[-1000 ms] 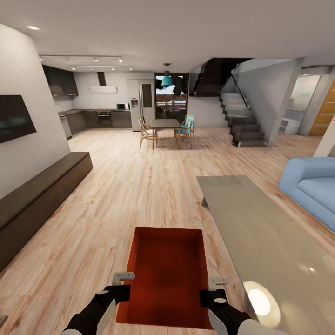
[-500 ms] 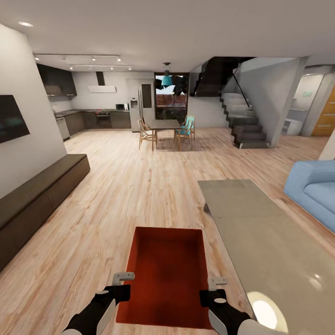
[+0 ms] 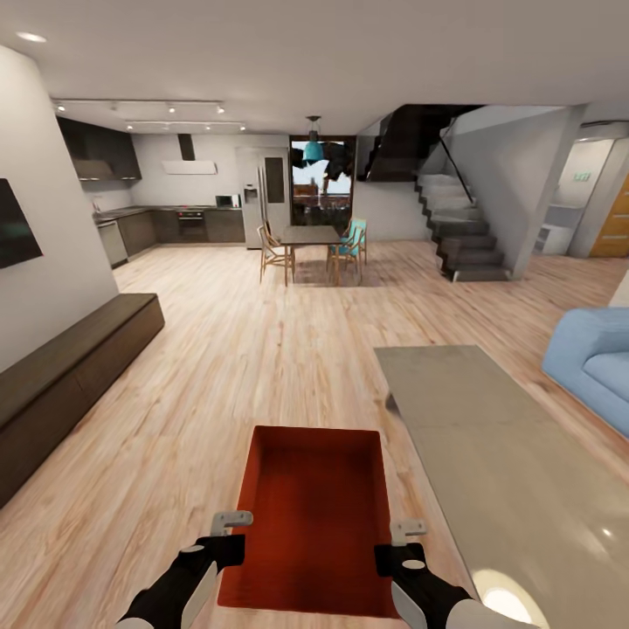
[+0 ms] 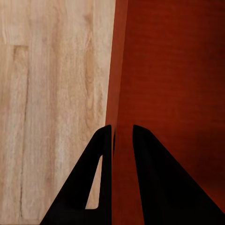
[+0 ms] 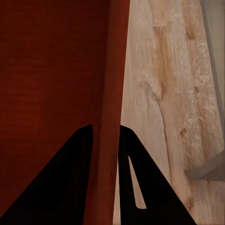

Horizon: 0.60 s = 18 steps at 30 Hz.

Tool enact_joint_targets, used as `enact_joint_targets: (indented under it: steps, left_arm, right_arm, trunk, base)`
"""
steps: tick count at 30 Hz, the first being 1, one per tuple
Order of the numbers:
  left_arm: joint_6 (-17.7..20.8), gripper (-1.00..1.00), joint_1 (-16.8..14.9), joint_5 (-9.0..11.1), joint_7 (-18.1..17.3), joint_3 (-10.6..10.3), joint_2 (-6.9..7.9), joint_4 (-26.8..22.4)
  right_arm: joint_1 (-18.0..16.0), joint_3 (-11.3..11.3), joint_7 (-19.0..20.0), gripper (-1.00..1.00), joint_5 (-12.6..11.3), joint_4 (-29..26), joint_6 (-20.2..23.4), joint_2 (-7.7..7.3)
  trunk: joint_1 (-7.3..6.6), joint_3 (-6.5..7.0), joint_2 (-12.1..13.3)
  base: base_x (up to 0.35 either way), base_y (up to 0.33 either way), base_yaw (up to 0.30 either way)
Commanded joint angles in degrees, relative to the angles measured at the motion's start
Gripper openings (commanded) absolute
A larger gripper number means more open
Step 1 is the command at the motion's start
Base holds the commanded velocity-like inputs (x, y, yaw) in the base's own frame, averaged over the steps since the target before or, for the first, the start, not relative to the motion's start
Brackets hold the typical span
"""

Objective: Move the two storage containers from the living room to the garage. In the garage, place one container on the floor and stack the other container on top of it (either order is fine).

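Note:
I carry one orange-red storage container (image 3: 319, 515) in front of me, held above the light wood floor of the living room. My left gripper (image 3: 229, 535) is shut on its left wall (image 4: 117, 93), one finger inside and one outside. On the opposite side, my right gripper (image 3: 404, 542) is shut on the right wall (image 5: 112, 84) in the same way. The bin is empty, with plain low walls and a flat bottom.
A glass coffee table (image 3: 489, 437) runs along my right, with a blue sofa (image 3: 594, 358) beyond it. A long dark low cabinet (image 3: 70, 367) lines the left wall. Ahead stand a dining table with chairs (image 3: 310, 245), the kitchen (image 3: 175, 218), stairs (image 3: 463, 236) and an orange door (image 3: 616, 218).
The whole view has shifted: the sofa and coffee table slid right and lower, the wall screen slid left. The bin and both grippers keep their place in the view.

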Motion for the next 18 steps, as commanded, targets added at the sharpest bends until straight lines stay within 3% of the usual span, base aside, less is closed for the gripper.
enact_joint_targets:
  steps: [1,18]
  left_arm:
    - [-0.3,-1.0,0.0,-0.6,0.6,-0.6,0.05,-0.3]
    - [-0.3,-1.0,0.0,-0.6,0.6,-0.6,0.05,-0.3]
  right_arm:
    - [-0.1,0.9,-0.3,-1.0,-1.5,1.4,-0.3,-0.01]
    - [-0.1,0.9,-0.4,-1.0,-1.5,1.4,-0.3,-0.01]
  trunk:
    - [0.07,-0.12,-0.1]
    - [0.07,-0.12,-0.1]
  base:
    - [0.322,0.0,0.0]
    - [0.322,0.0,0.0]
